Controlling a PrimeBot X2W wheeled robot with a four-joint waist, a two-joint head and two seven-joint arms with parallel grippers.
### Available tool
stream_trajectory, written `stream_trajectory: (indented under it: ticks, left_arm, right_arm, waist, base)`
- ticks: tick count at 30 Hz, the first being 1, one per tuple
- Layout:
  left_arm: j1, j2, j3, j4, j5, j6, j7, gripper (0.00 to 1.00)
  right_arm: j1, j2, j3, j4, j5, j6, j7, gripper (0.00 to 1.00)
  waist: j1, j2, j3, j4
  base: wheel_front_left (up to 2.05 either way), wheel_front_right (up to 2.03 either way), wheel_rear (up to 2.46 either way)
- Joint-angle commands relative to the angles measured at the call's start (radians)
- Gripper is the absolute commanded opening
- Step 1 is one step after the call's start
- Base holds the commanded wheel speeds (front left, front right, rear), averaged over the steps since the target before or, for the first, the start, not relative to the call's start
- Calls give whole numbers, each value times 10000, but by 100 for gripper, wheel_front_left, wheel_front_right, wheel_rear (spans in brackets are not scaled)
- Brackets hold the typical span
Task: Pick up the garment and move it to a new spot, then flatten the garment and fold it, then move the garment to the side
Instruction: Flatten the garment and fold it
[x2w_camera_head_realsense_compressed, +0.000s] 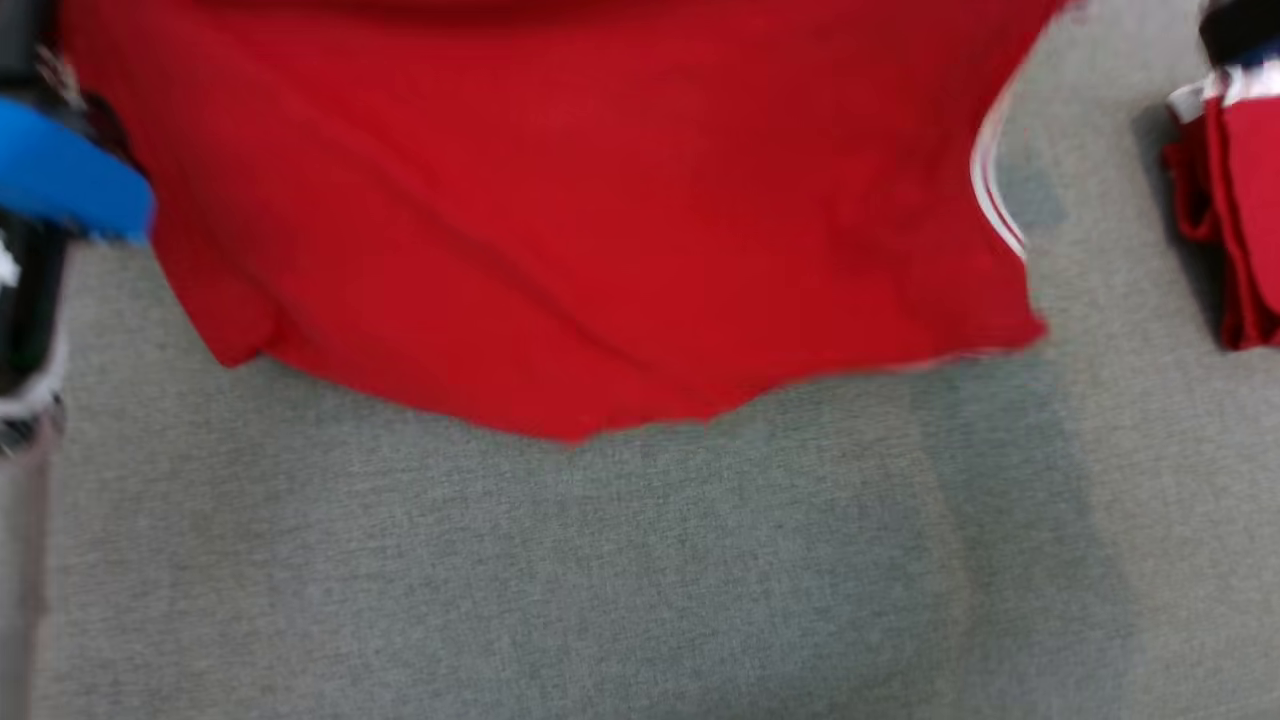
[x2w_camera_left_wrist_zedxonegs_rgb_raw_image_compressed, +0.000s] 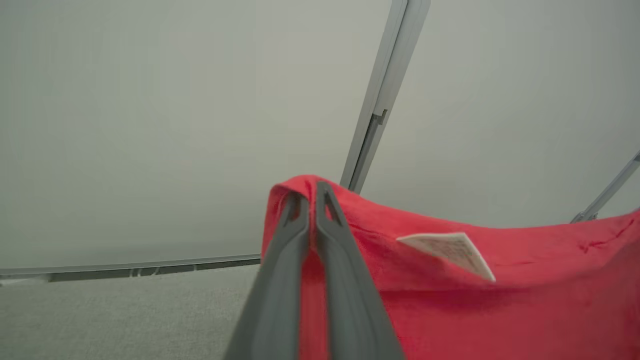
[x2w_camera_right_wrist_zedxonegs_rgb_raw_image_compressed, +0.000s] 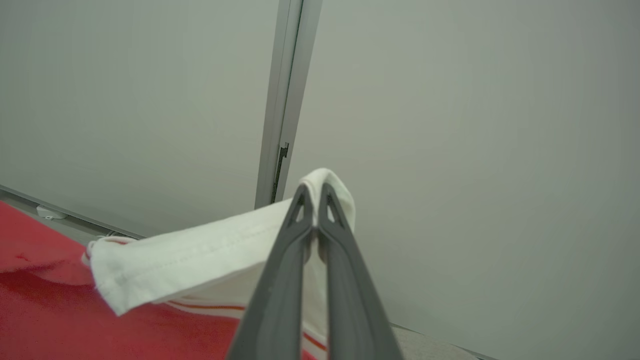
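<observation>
Above the bench (x2w_camera_head_realsense_compressed: 600, 580), the left end effector (x2w_camera_left_wrist_zedxonegs_rgb_raw_image_compressed: 312, 200) and right end effector (x2w_camera_right_wrist_zedxonegs_rgb_raw_image_compressed: 314, 200) grip the garment (x2w_camera_head_realsense_compressed: 560, 220), holding it aloft. The next move is probably to lay it flat.

Head view looks down on the garment (x2w_camera_head_realsense_compressed: 600, 220); both wrist views, close on its edge, face a wall (x2w_camera_left_wrist_zedxonegs_rgb_raw_image_compressed: 150, 125).

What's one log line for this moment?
left pincer: shut on garment | right pincer: shut on garment | garment: held up between both

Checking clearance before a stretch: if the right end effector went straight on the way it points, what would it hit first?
Beyond the white hem the right end effector grips, probably the pale wall, beside the metal post; distance unclear.
</observation>
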Motion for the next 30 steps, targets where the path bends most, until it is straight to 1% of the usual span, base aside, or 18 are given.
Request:
stream_trajectory:
  ticks: [1, 2, 5, 7, 9, 11, 13, 14, 15, 18, 19, 21, 23, 27, 30]
  left_arm:
    - [-798, 348, -97, 384, 462, -157, -146, 0]
    - [-1326, 476, -134, 721, 737, -231, -326, 0]
    - [-2680, 453, -275, 1607, 1159, -337, -783, 0]
    - [-3514, 381, -391, 2066, 1350, -406, -1057, 0]
    - [-4270, 238, -412, 2421, 1437, -414, -1401, 0]
    - [-4820, -15, -290, 2724, 1317, -350, -1847, 0]
    - [-5175, 5, -385, 2959, 1488, -504, -2241, 0]
    - [-5175, 5, -385, 2959, 1488, -504, -2241, 0]
    - [-5326, -63, -410, 3121, 1525, -581, -2583, 0]
    - [-5009, -59, -479, 3359, 1575, -696, -3028, 0]
    - [-5009, -59, -479, 3359, 1575, -696, -3028, 0]
    - [-4594, -51, -542, 3600, 1590, -774, -3331, 0]
    - [-4050, -120, -653, 3914, 1544, -886, -3635, 0]
    - [-2707, -264, -995, 4835, 1546, -1041, -4048, 0]
    - [-1609, -556, -1151, 5446, 1286, -1109, -4187, 0]
  right_arm:
    - [-876, -104, 249, 574, -256, 2, -362, 0]
    - [-1435, -27, 364, 1075, -337, 2, -607, 0]
    - [-3087, 94, 321, 2260, -638, 2, -1486, 0]
    - [-3966, 127, 178, 2815, -863, 0, -2126, 0]
    - [-4730, 27, 115, 3188, -1096, 0, -2776, 0]
    - [-5346, -46, -77, 3460, -1251, 0, -3400, 0]
    - [-5682, -146, -175, 3680, -1324, 0, -3943, 0]
    - [-5682, -146, -175, 3680, -1324, 0, -3943, 0]
    - [-5717, -276, -189, 3844, -1313, 2, -4319, 0]
    - [-5255, -446, -159, 4027, -1017, 0, -4599, 0]
    - [-5255, -446, -159, 4027, -1017, 0, -4599, 0]
    - [-4677, -518, 101, 4076, -677, 0, -4684, 0]
    - [-3889, -618, 372, 4093, -344, 0, -4727, 0]
    - [-1799, -411, 948, 4092, 717, 2, -4533, 0]
    - [-199, -345, 1122, 3998, 1406, 2, -4206, 0]
  waist:
    - [-3, 0, 612, 345]
    - [-3, 0, 723, 334]
    - [-3, 0, 915, 362]
    - [-3, 0, 938, 407]
    - [-3, 0, 918, 454]
    - [-3, 0, 852, 482]
    - [-3, 0, 807, 507]
    - [-3, 0, 807, 507]
    - [-3, 0, 834, 511]
    - [-3, 0, 948, 482]
    - [-3, 0, 948, 482]
    - [-3, 0, 1056, 441]
    - [-3, 0, 1092, 417]
    - [-3, 0, 987, 330]
    - [-3, 0, 677, 331]
  base:
    - [0, 0, 0]
    - [0, 0, 0]
    - [0, 0, 0]
    - [0, 0, 0]
    - [0, 0, 0]
    - [0, 0, 0]
    - [0, 0, 0]
    - [0, 0, 0]
    - [0, 0, 0]
    - [0, 0, 0]
    - [0, 0, 0]
    - [0, 0, 0]
    - [0, 0, 0]
    - [0, 0, 0]
    - [0, 0, 0]
